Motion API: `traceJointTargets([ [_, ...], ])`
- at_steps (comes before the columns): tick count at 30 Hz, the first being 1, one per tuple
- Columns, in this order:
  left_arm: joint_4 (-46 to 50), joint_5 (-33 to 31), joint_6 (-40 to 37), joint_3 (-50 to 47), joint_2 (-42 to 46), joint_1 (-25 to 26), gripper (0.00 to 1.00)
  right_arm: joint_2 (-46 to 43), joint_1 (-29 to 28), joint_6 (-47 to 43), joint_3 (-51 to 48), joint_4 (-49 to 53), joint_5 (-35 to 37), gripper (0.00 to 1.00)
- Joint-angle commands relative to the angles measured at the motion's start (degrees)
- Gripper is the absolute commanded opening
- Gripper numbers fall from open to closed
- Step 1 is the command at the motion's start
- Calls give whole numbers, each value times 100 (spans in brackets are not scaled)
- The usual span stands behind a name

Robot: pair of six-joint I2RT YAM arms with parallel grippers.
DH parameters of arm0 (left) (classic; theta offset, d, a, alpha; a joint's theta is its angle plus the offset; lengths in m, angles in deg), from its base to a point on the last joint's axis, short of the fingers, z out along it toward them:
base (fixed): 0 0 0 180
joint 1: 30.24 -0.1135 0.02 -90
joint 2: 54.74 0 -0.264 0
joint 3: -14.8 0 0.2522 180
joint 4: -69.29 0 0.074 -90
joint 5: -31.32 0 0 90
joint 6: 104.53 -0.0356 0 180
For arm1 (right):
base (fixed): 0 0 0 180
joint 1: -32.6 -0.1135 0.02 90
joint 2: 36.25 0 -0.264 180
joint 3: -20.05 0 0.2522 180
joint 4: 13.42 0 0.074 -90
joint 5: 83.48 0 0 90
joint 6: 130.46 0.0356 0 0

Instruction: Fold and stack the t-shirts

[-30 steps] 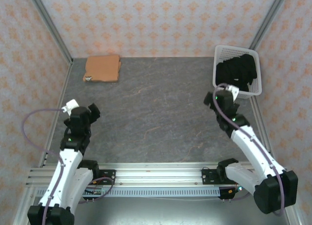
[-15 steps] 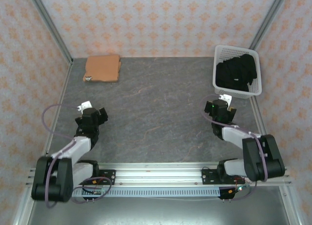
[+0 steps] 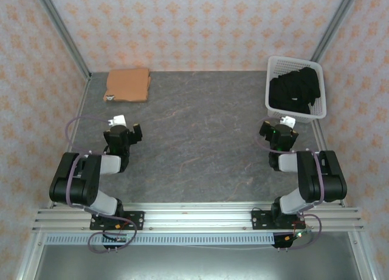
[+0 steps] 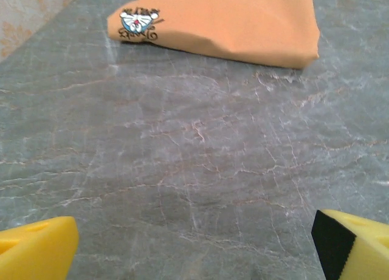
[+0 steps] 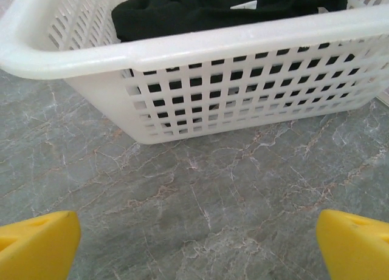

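Against the far right corner, the white plastic lattice basket [image 3: 296,115] is my reference point. Inside it lies a crumpled heap of plain black cloth t-shirts [image 3: 295,90], and the right wrist view shows a small white label [image 5: 243,5] on top of them. Well apart from the basket, at the far left of the grey marbled surface [image 3: 200,152], I see the orange-tan cloth t-shirt [image 3: 128,85]. It is folded into a flat rectangle, with its blue-and-white cartoon print [image 4: 138,22] at the near left corner.

The right jaws sit just in front of the basket, facing its near wall. They are spread wide and hold nothing, and their yellow fingertips [image 5: 36,243] hang low over the surface.

The left jaws are across the surface from the basket, near the folded shirt and pointed at it. They too stand wide apart and empty, with their yellow fingertips [image 4: 33,246] close above the stone-look top. Both arms are folded low.
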Motion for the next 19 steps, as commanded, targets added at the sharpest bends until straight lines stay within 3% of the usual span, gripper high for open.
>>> traceJointTargets([
  [1,-67,-206,-213,203,121,92,100,55,-125,-98,172,-149,49,99],
  [2,-493,-216,-255,104,17,92,100,52,-142,-112,169,-123,65,99],
  [3,-182,-207,-222,187,107,86,100,56,-151,-126,190,-92,76,99],
  [19,-97,-364,-351,266,52,216,100,48,-214,-164,167,-138,158,99],
])
